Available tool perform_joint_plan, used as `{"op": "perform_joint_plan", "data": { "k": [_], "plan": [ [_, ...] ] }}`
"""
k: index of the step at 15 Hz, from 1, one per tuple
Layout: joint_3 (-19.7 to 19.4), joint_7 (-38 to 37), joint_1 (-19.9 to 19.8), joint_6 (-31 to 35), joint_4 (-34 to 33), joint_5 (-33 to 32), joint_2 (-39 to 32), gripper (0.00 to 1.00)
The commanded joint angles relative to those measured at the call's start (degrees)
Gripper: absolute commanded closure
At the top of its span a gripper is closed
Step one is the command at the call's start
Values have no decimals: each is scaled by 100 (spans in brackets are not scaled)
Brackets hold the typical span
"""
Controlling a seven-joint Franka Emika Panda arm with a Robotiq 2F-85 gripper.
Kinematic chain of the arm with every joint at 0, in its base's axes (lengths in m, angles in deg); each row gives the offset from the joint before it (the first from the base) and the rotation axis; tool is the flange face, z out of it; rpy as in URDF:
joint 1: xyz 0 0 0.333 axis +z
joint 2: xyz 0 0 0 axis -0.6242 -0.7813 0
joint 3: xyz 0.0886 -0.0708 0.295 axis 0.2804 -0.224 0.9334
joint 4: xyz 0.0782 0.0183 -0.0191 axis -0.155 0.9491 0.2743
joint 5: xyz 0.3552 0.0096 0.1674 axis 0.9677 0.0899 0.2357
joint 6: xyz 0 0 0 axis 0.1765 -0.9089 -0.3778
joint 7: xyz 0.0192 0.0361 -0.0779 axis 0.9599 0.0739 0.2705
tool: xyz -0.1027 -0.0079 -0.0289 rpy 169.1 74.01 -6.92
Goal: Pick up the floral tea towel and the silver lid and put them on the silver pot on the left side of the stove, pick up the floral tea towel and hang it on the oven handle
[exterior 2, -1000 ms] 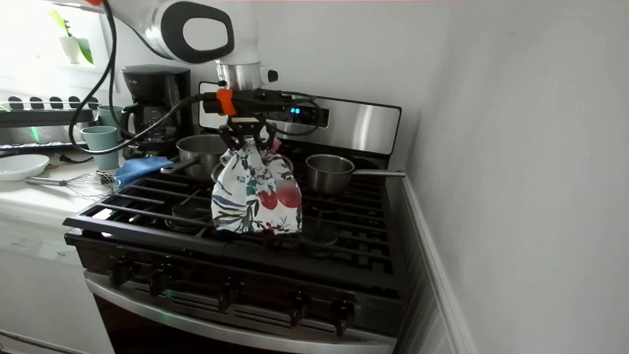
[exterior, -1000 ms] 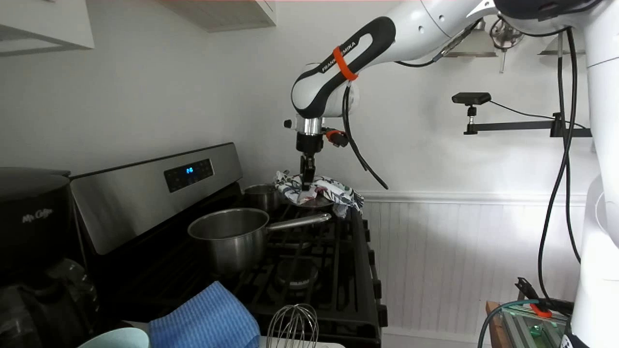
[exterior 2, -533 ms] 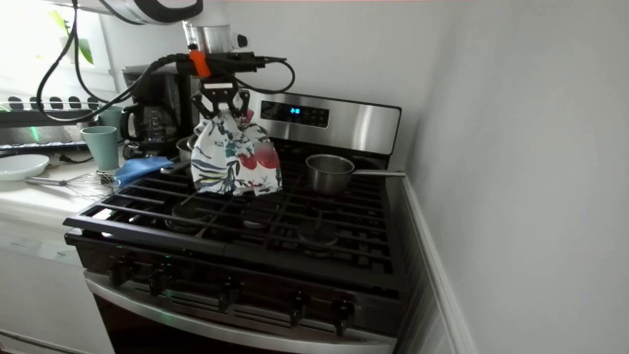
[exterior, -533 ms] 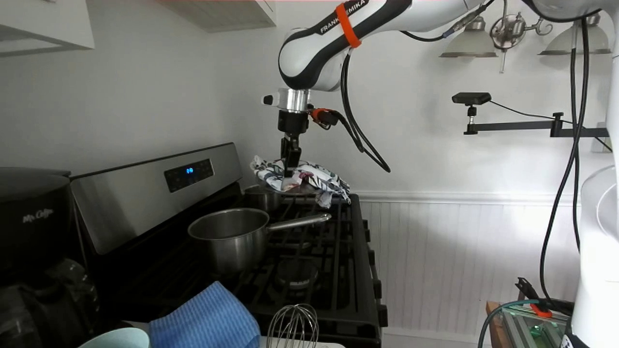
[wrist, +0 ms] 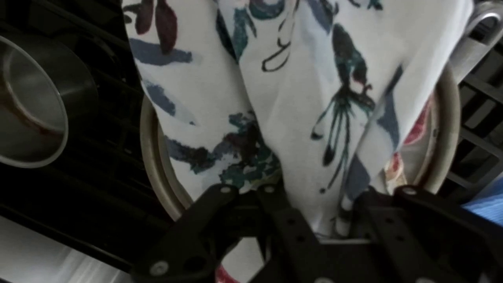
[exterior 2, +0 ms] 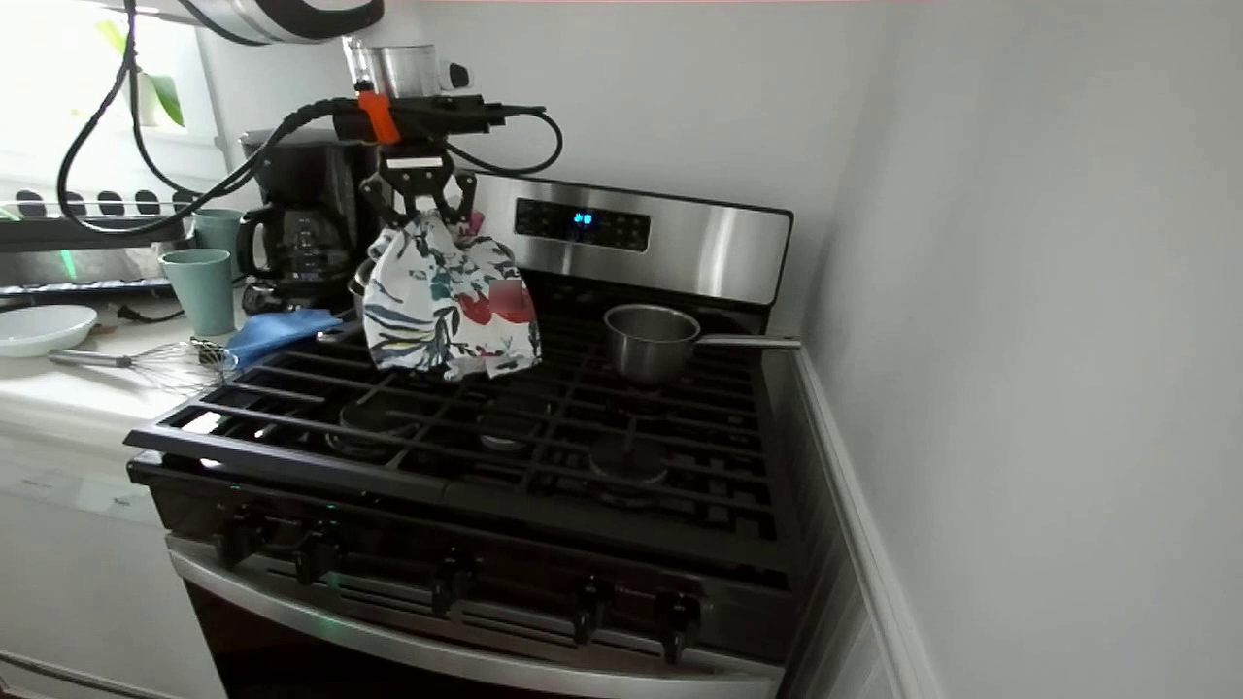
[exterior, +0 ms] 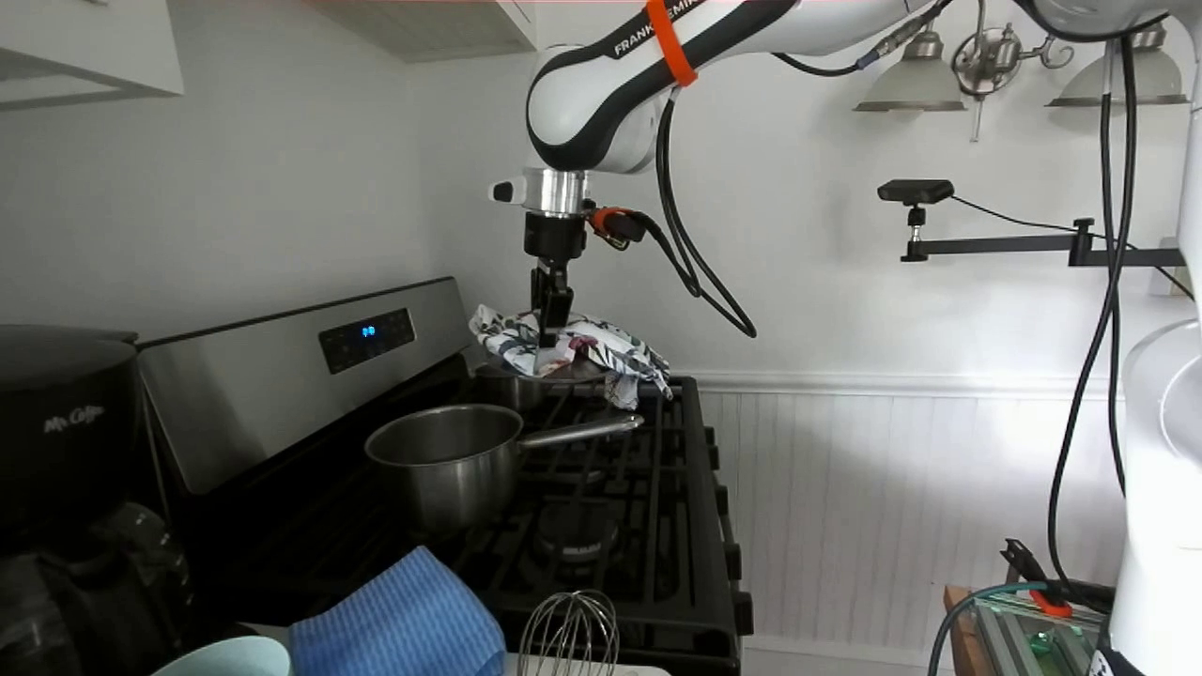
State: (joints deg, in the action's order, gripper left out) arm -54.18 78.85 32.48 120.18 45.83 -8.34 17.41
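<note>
1. White floral tea towel [exterior 2: 437, 325]: up over the stove [exterior 2: 621, 524], left of centre in an exterior view, top bunched, lower part draping toward the near side.
2. Hand [exterior 2: 427, 216]: points down, clenched on the towel's gathered top.
3. Silver lid [exterior: 584, 371]: sliver shows beneath the towel in an exterior view, below the hand; how it is held is hidden by cloth.
4. Larger silver pot [exterior: 451, 479]: on the stove's left side; inside and long handle visible in an exterior view.
5. Smaller silver pot [exterior 2: 653, 349]: far right on the stove in an exterior view, handle pointing right.
6. Wrist view: towel spreads over a round metal rim [wrist: 151, 157]; can't tell if lid or pot. Smaller pot off to the left.
7. Oven handle [exterior 2: 466, 658]: near side, low on the front, well apart from the towel.
8. Desk [exterior 2: 87, 398] left of the stove: white bowl [exterior 2: 47, 330], whisk [exterior 2: 121, 360], teal cups [exterior 2: 199, 291], coffee maker [exterior 2: 309, 209] at the far side, blue cloth [exterior 2: 277, 335] by the stove's edge.
</note>
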Motion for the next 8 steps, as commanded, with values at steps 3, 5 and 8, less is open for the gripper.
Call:
{"op": "perform_joint_plan", "data": {
  "k": [3,5,8],
  "plan": [
    [-2,0,4,-20,-16,0,-1,86],
    [23,52,23,29,9,45,2,97],
    [132,8,136,188,38,-19,-14,97]
  ]
}}
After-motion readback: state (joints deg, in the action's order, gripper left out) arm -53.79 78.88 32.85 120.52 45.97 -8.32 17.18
